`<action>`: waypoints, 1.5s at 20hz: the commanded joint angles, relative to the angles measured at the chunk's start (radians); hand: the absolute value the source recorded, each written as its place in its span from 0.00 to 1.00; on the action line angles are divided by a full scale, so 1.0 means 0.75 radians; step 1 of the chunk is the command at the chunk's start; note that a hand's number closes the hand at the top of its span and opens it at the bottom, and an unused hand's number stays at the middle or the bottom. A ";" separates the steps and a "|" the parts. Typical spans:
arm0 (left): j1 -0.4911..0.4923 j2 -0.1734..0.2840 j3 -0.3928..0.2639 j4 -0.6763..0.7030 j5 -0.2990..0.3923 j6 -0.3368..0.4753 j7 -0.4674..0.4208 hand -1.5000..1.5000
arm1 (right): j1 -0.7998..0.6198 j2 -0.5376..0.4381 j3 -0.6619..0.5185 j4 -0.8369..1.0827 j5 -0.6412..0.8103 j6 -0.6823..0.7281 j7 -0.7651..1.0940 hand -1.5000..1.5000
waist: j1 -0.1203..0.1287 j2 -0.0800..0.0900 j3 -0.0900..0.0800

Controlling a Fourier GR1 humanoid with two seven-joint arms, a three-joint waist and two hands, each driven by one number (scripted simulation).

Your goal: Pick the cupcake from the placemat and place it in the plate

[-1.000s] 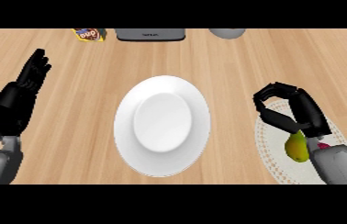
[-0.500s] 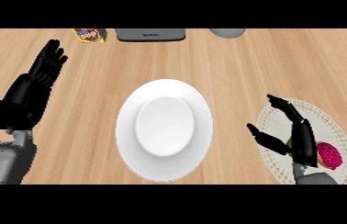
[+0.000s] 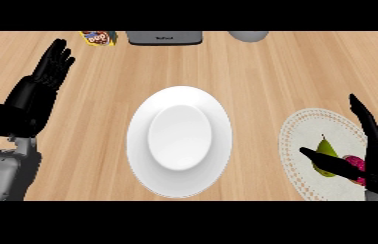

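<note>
The white plate sat at the centre of the wooden counter, with the lace placemat at its three o'clock. On that mat, the pink cupcake lay just beside a green pear, both between the spread thumb and straight fingers of the right hand, whose thumb crossed the pear. The left hand rested at nine o'clock, fingers straight and up.

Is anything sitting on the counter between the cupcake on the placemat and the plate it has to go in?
Nothing visible. The cupcake sits at the placemat's right side, partly hidden by the open right robot hand. A pear stands just left of it on the mat, but only bare wood lies between mat and plate.
</note>
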 commanded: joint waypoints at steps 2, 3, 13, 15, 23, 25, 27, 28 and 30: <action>0.018 0.032 0.026 -0.014 0.030 -0.049 0.008 0.50 | 0.057 -0.253 0.011 -0.088 0.156 0.102 0.446 0.00 | 0.010 -0.001 -0.005; 0.014 0.002 0.011 -0.009 -0.006 -0.001 -0.004 0.50 | 0.072 -0.331 0.012 -0.130 0.163 0.171 0.544 0.00 | -0.002 -0.002 -0.008; 0.064 -0.029 -0.008 -0.009 -0.011 -0.030 -0.046 0.50 | 0.057 -0.602 0.140 -0.347 0.048 0.738 1.224 0.00 | 0.024 0.003 -0.001; 0.083 -0.046 -0.014 -0.051 -0.034 -0.010 -0.040 0.50 | 0.014 -0.592 0.140 -0.431 0.021 0.795 1.351 0.00 | 0.024 0.001 0.001; 0.027 -0.068 0.037 -0.074 -0.073 -0.032 0.038 0.50 | -0.044 -0.471 0.080 -0.255 0.173 0.911 1.352 0.00 | 0.016 0.003 0.003; -0.004 -0.044 0.083 -0.009 -0.027 -0.088 0.007 0.50 | -0.033 -0.441 0.121 -0.192 0.259 0.885 1.356 0.00 | 0.014 0.003 0.003; 0.047 -0.081 0.047 -0.011 -0.072 -0.078 -0.036 0.50 | -0.060 -0.436 0.111 -0.094 0.253 0.952 1.327 0.00 | 0.018 0.004 0.004; -0.018 -0.092 0.040 -0.031 -0.080 -0.056 0.039 0.50 | -0.045 -0.372 0.155 -0.124 0.310 0.923 1.373 0.00 | 0.015 0.004 0.004; 0.029 -0.147 0.005 -0.018 -0.149 -0.017 -0.009 0.50 | -0.099 -0.356 0.118 -0.136 0.288 1.001 1.460 0.00 | 0.017 0.003 0.003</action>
